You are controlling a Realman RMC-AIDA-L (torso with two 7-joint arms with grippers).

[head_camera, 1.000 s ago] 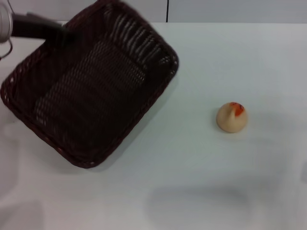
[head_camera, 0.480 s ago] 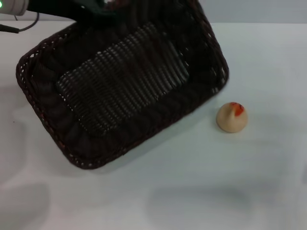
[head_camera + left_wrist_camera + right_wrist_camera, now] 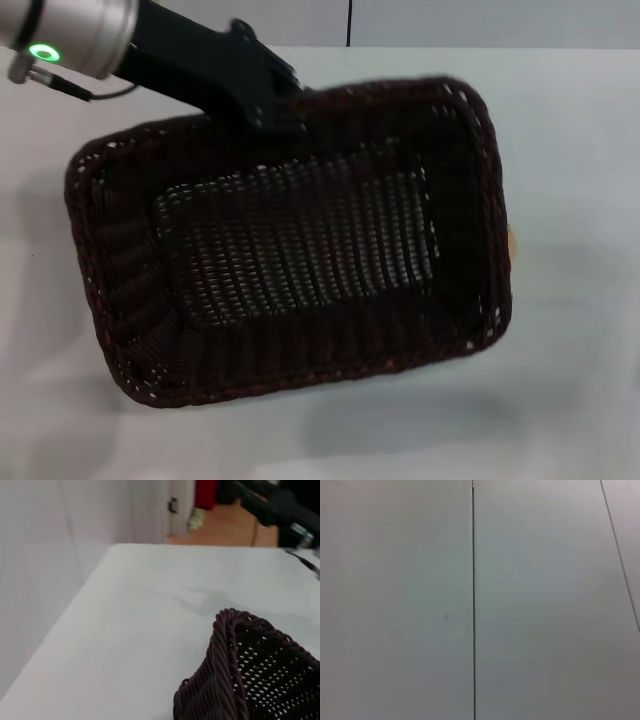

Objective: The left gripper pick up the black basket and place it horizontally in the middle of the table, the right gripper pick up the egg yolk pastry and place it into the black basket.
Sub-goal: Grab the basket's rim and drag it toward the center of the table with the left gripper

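Swung rightward since the earlier frame, the black basket (image 3: 300,250) now hides nearly all the egg yolk pastry (image 3: 512,243). The left gripper (image 3: 262,98) pinches its far rim. It looks light and stiff, best held at that braided rim.

Black basket (image 3: 300,255): dark brown-black openwork weave. Table (image 3: 570,150): plain white. Left tool (image 3: 270,105): black, silver-grey arm segment.
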